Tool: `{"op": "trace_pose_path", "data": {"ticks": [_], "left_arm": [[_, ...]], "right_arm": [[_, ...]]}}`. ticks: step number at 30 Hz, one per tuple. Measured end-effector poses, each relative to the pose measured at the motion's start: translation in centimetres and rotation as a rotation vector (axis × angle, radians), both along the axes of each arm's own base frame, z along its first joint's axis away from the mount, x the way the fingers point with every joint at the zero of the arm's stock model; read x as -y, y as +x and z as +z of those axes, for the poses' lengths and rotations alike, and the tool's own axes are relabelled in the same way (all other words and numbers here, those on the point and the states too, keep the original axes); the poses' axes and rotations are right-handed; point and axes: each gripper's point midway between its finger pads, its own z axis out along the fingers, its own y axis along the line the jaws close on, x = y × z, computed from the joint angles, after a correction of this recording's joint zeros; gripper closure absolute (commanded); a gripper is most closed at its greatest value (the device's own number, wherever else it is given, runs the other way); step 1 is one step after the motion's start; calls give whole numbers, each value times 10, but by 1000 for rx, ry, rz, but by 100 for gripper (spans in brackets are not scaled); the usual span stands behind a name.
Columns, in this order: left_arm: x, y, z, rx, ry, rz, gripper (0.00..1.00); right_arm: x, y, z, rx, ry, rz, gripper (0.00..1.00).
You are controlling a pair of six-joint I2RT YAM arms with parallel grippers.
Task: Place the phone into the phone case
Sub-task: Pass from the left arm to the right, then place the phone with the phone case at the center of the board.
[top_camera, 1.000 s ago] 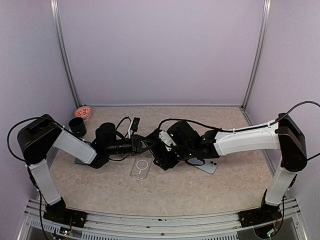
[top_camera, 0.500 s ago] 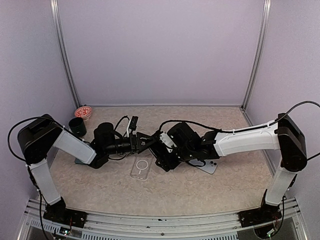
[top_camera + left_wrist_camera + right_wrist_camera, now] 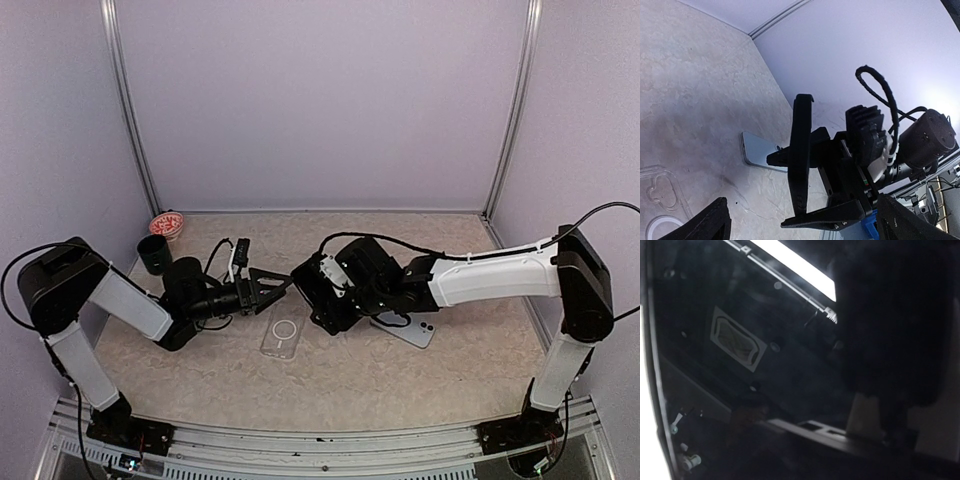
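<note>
phone case (image 3: pixel 283 337) uncovered, black cup (image 3: pixel 154 253) far left

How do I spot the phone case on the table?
Look at the beige table, right in its middle. The phone case lies flat there. It is see-through with a white ring, unlike the solid pale phone to its right.

The left claw (image 3: pixel 272 286), earlier closed at the edge of the black phone (image 3: pixel 801 150), has come off it and spread its jaws wide. Its arm has drawn back to the left, opening a gap. The right claw (image 3: pixel 316 296), gripping the phone on edge, has barely moved.
</note>
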Motion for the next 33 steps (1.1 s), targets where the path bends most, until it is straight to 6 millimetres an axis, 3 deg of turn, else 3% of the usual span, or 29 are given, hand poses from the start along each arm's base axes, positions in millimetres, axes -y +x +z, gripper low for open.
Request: {"op": "trace_pose_path", "data": {"ticks": [7,17,26,33], "left_arm": [[-22,0,13,44,-30,77,1],[-43,-6,8,37,-24,160,1],[-55,-14,22,78,-40,204,1],[-61,-21,37,120,-42,230,1]], "right_arm": [[1,36,20,23,38,-57,33],[-4,128,41,29,93,-210,33],[-3,221,33,37,140,-355,33],[2,253,2,21,149,-408,31]]}}
